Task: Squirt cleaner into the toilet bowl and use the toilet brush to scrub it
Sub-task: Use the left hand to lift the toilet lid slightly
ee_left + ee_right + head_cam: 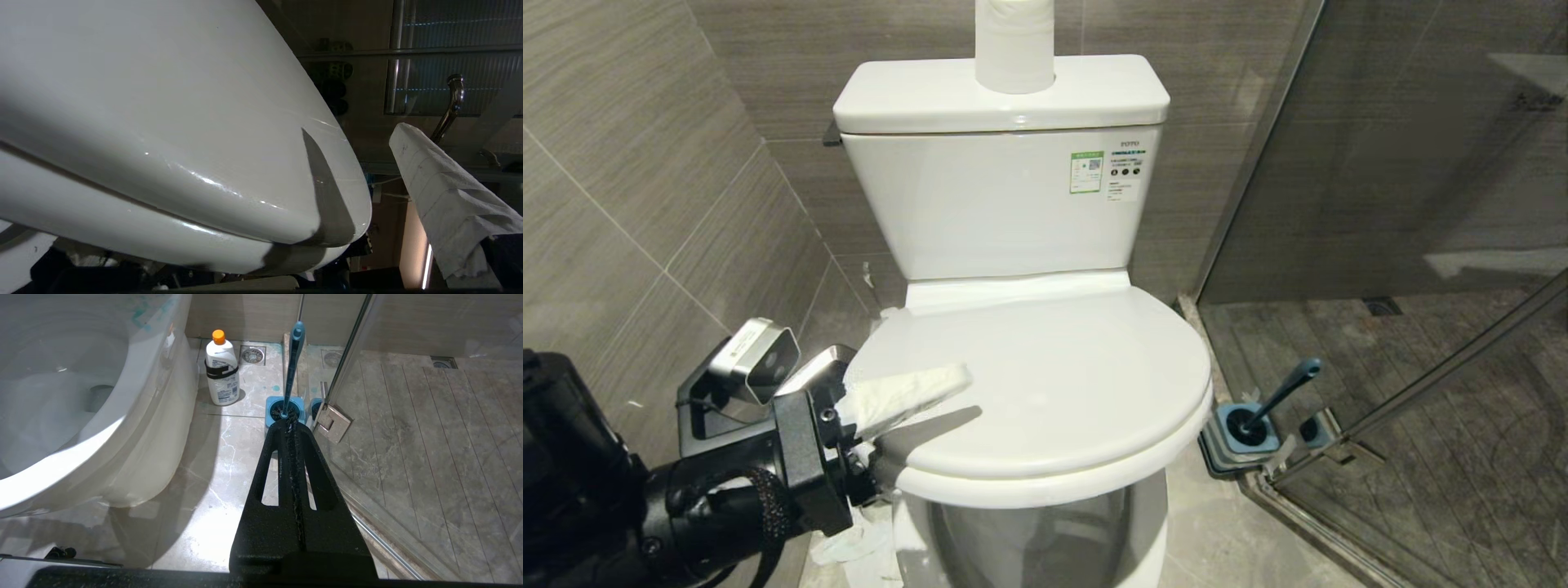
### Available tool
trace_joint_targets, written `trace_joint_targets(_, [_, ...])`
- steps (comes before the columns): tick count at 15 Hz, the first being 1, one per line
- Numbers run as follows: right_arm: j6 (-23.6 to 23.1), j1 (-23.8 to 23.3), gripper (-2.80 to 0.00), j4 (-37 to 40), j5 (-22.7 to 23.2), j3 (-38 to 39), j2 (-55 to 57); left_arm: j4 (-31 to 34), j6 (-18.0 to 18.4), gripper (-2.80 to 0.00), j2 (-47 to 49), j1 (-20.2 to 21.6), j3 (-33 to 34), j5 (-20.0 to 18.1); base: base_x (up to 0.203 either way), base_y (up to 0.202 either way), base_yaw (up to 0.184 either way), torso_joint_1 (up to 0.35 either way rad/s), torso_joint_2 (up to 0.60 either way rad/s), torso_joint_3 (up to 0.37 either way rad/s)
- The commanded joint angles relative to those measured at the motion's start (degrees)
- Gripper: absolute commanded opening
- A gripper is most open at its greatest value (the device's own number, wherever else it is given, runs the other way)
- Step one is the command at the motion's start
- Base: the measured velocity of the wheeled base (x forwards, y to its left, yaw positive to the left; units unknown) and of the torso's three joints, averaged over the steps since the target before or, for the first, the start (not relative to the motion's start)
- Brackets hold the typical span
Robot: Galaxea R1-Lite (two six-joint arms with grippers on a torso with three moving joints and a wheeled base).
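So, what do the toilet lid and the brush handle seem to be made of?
The toilet lid looks like glossy white plastic or ceramic; it shows sharp highlights and a crisp shadow. The brush handle looks like matte blue-grey plastic, smooth and evenly coloured. Neither is certain.

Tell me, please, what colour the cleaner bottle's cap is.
Orange; the cap shows best in the right wrist view.

Black left arm (727, 498), silver camera (756, 359), tissue-wrapped finger (903, 396).

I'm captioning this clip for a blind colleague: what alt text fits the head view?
A white toilet with its lid closed fills the view, and the left claw, one finger wrapped in white tissue, reaches over the lid's left edge. A paper roll stands on the tank, and the toilet brush sits in its holder on the floor to the right.
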Motion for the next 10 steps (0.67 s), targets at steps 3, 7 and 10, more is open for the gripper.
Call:
trace_joint_targets(3, [-0.02,0.04,-2.80,-0.01,0.06,-0.04,0.04,9.74,-7.10,0.00,-2.74,0.05,-6.70,-0.10,0.000,0.000,0.000,0.000,0.00,0.000])
trace_joint_targets(7, [-0.02,0.09,-2.80,-0.01,0.06,-0.01,0.04,13.26,-10.98,0.00,-2.90,0.10,-10.34,0.00,0.000,0.000,0.000,0.000,0.00,0.000])
trace_joint_targets(10, [-0.02,0.09,-2.80,-0.01,0.06,0.02,0.04,13.26,-10.99,0.00,-2.90,0.08,-10.72,0.00,0.000,0.000,0.000,0.000,0.00,0.000])
